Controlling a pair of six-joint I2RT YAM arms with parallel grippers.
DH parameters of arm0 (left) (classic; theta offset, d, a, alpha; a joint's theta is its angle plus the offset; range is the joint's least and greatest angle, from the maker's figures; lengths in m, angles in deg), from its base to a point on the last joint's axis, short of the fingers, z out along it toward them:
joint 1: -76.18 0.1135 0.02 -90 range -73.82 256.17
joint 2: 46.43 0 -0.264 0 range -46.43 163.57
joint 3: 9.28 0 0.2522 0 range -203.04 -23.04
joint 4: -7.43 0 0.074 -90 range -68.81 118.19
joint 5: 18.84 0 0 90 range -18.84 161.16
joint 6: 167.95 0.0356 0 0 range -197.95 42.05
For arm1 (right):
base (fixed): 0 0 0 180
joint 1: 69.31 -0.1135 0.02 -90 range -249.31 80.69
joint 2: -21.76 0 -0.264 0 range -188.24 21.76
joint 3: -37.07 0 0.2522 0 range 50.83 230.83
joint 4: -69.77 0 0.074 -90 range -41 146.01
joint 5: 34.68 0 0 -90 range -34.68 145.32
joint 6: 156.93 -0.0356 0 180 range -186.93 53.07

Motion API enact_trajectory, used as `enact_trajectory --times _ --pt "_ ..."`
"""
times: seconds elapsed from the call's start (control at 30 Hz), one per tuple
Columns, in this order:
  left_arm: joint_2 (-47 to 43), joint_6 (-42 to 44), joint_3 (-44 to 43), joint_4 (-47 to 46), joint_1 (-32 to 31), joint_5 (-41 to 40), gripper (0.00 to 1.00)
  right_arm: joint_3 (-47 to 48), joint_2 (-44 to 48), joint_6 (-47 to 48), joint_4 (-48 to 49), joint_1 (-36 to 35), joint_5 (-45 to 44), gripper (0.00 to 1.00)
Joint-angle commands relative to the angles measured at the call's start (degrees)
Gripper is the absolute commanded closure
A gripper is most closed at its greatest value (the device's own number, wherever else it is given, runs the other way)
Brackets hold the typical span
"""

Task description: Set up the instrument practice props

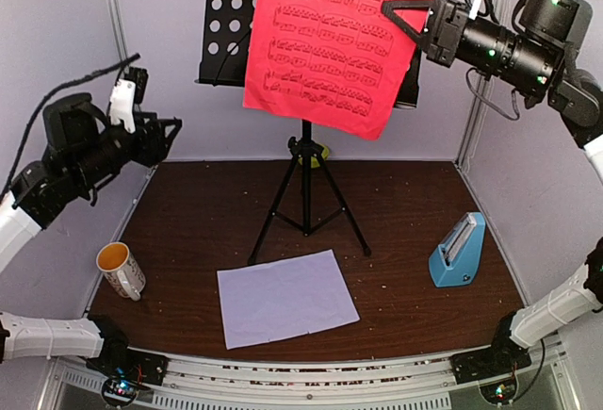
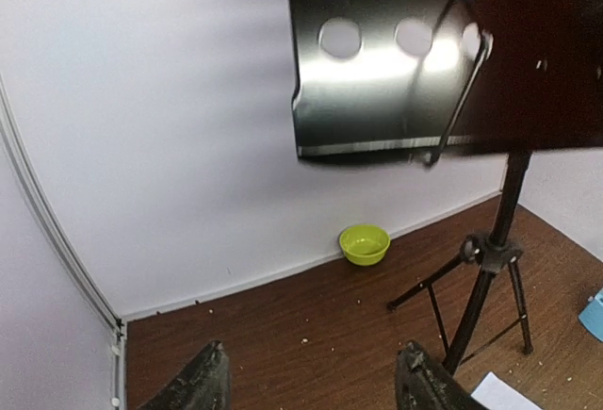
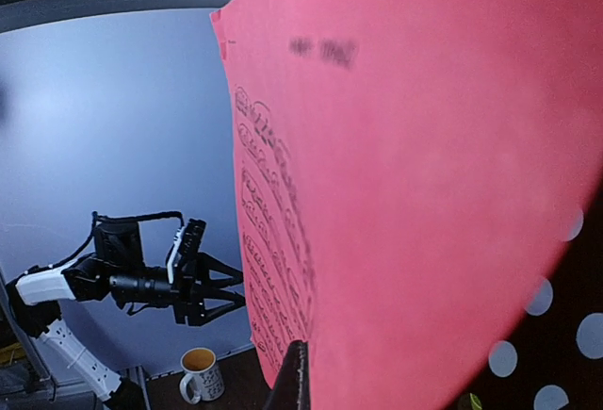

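The stand rises on its tripod at 12 o'clock on the table, its perforated desk facing the arms. The red sheet hangs tilted in front of the desk and covers the desk's middle and right, leaving the left part bare. Its lower corner droops below the ledge. I cannot tell whether it rests on the ledge.

The right gripper is raised at 1 o'clock, its jaws closed on the red sheet's right edge. In the right wrist view the sheet fills most of the frame, with one dark fingertip at its bottom edge.

The left gripper hovers high at 10 o'clock, well apart from the stand. Its jaws stand partly open with nothing between them, and both fingers show over bare table in the left wrist view.

The white sheet lies flat at 6 o'clock, near the tripod's feet. The metronome sits at 4 o'clock and the mug at 8 o'clock. The bowl sits by the back wall behind the tripod.
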Motion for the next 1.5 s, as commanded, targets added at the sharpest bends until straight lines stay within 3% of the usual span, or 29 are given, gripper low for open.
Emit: enact_trajectory --times 0.0,0.23,0.47,0.6,0.93,1.47 --pt "5.0 5.3 -14.0 5.6 0.1 1.4 0.39 7.8 -3.4 -3.7 -1.5 -0.2 -9.3 1.0" --pt "14.7 6.5 -34.5 7.8 -0.2 12.6 0.41 19.9 -9.9 -1.7 -8.8 -0.2 -17.6 1.0" --pt "24.4 9.8 -45.4 9.7 -4.7 11.3 0.41 22.2 -12.3 -0.1 -8.5 0.3 -18.3 1.0" --pt "27.6 10.1 -46.3 7.9 -6.2 10.8 0.41 23.5 -13.8 0.3 -8.5 0.4 -18.1 1.0" --pt "33.3 11.3 -50.1 7.5 -7.4 0.9 0.49 23.5 -15.0 2.1 -8.4 0.4 -18.9 1.0" --pt "37.1 12.9 -53.4 12.5 -7.4 2.4 0.6 23.0 -15.4 5.5 -6.9 0.4 -20.6 1.0"
